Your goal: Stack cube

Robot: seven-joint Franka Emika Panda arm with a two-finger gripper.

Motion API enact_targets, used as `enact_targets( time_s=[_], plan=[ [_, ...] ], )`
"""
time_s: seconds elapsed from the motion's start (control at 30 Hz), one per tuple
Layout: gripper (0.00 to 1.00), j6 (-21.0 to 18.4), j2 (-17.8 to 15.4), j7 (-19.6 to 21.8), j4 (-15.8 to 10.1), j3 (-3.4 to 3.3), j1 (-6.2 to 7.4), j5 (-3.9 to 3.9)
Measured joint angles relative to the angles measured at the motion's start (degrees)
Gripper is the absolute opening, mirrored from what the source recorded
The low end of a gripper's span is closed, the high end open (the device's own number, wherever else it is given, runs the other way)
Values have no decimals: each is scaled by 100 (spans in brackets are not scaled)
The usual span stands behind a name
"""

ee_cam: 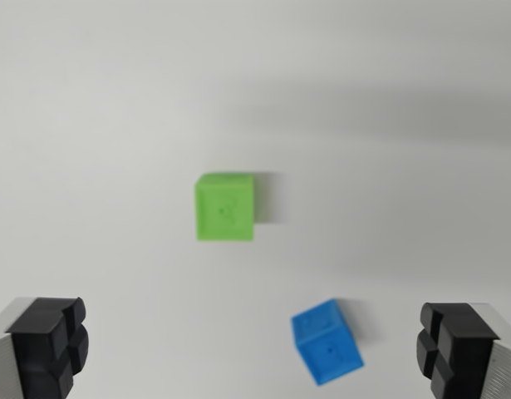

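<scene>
Gripper [253,349]: jaws spread wide apart and empty — one black fingertip [51,345] at the wrist view's lower left, the other at the lower right
Blue cube [326,342]: lies on the white table [97,125] between the fingertips, nearer the one on the wrist view's right, its edges turned askew to the jaw line
Green cube [225,207]: sits square-on near the middle of the view, apart from the blue cube, nothing on top
Step in hand: approach for a first pick; which cube is meant to go on top cannot be told
Doing it well: centre the open jaws over the chosen cube — for the blue one, shift toward the wrist view's right and turn the wrist so the pads meet two flat faces, not corners
Caution: the view is blurred, so fine alignment is best judged once motion settles
</scene>
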Motion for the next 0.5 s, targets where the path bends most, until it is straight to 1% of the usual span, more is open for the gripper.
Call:
enact_targets(
  time_s=[0.4, 0.5],
  plan=[
    [100, 312, -200, -433, -546, -51, -52, 0],
    [100, 410, -260, -570, -718, -68, -69, 0]
  ],
)
